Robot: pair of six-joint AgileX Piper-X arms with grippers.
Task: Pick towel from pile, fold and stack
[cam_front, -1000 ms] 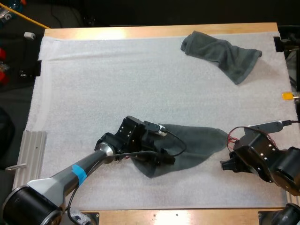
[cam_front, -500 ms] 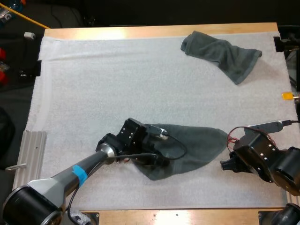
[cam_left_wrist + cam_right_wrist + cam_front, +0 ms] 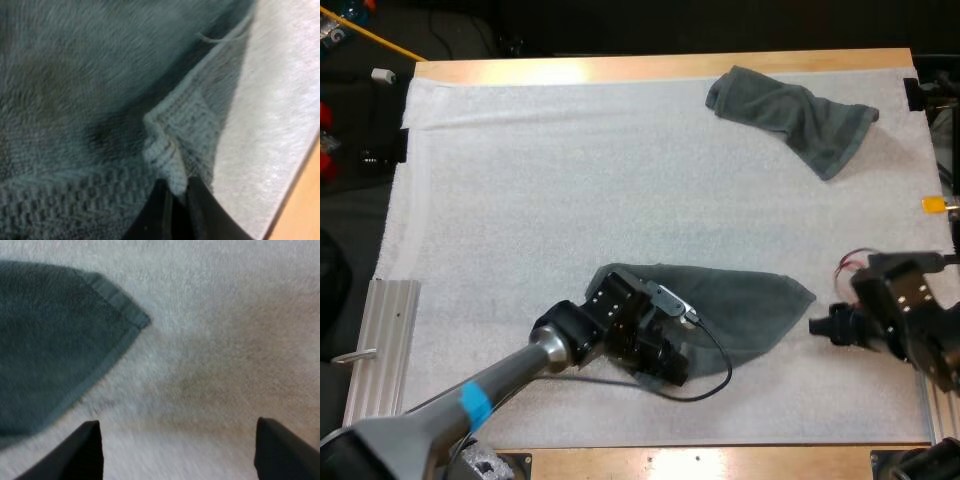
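Observation:
A dark grey-green towel (image 3: 745,303) lies partly spread on the white mat (image 3: 570,200) near the front. My left gripper (image 3: 670,362) is at its near edge. In the left wrist view my left gripper (image 3: 179,194) is shut on a bunched corner of the towel's hem (image 3: 167,150). My right gripper (image 3: 818,327) sits just right of the towel's pointed corner (image 3: 808,293). It hangs open well above bare mat, its fingers (image 3: 87,450) wide apart, with the towel's corner (image 3: 140,320) ahead of them. A second, crumpled towel (image 3: 790,115) lies at the far right.
A ribbed metal rail (image 3: 380,335) lies along the mat's left side. The table's wooden front edge (image 3: 720,462) is close behind my left gripper, and the same wooden edge (image 3: 305,200) runs beside the pinched corner. Bare mat spans the middle and left.
My left gripper shut on the towel's near edge and moved toward the table's front, dragging that edge along. My right gripper drew back to the right, away from the towel.

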